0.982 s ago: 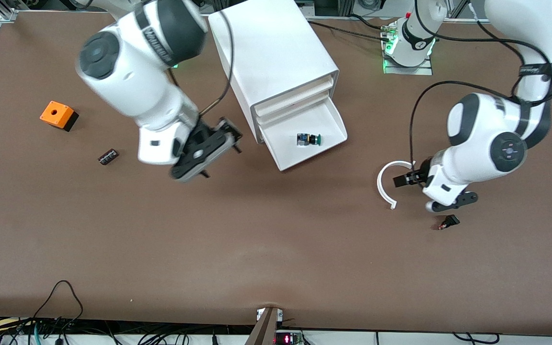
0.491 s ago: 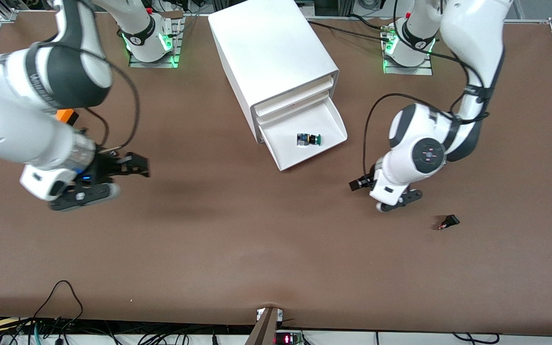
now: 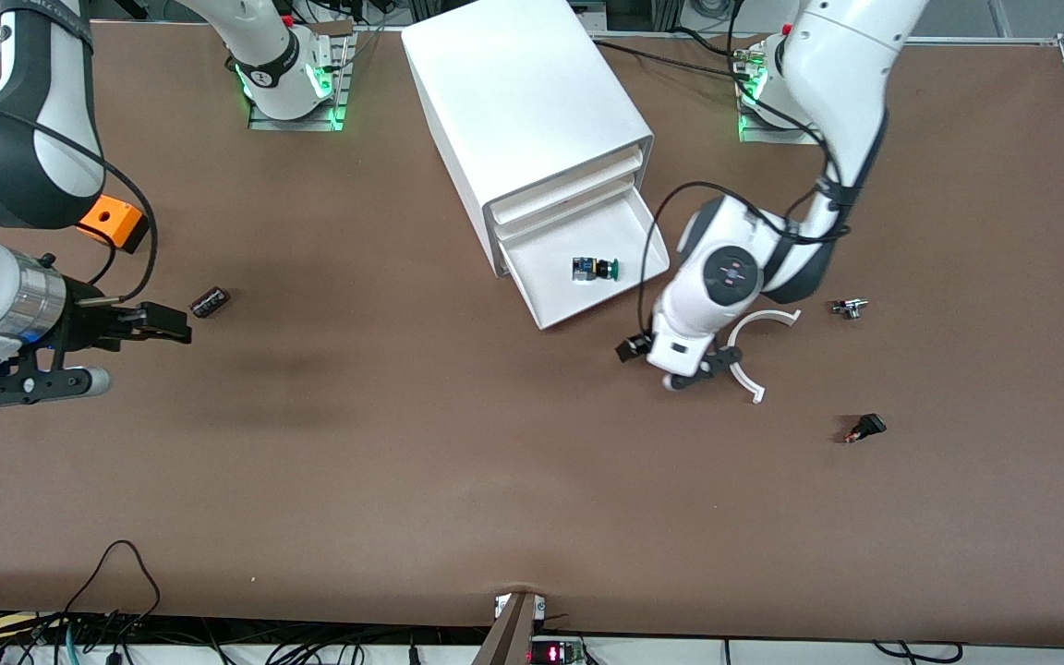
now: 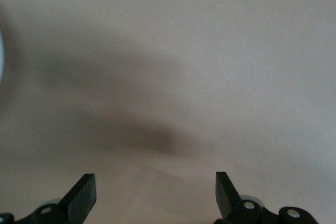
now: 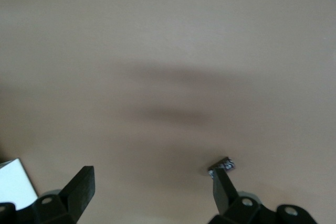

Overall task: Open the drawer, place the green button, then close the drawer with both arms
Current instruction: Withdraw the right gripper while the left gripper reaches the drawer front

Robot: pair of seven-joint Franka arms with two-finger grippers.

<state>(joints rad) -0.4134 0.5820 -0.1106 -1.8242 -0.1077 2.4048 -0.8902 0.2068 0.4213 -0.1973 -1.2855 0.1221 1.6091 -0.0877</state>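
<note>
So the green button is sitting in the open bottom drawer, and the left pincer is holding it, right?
Not quite. The green button does sit in the open bottom drawer, but nothing holds it. The front view shows the left pincer open over the table beside the drawer.

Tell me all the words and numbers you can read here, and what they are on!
None can be read for sure.
Right arm: a black joint band, any lettering on it too blurred to read.
Left arm's base: a small round mark, too small to read.
Red display at the table's edge nearest the front camera: glowing digits, too small to read.
Cabinet, drawer, button: no writing.
</note>
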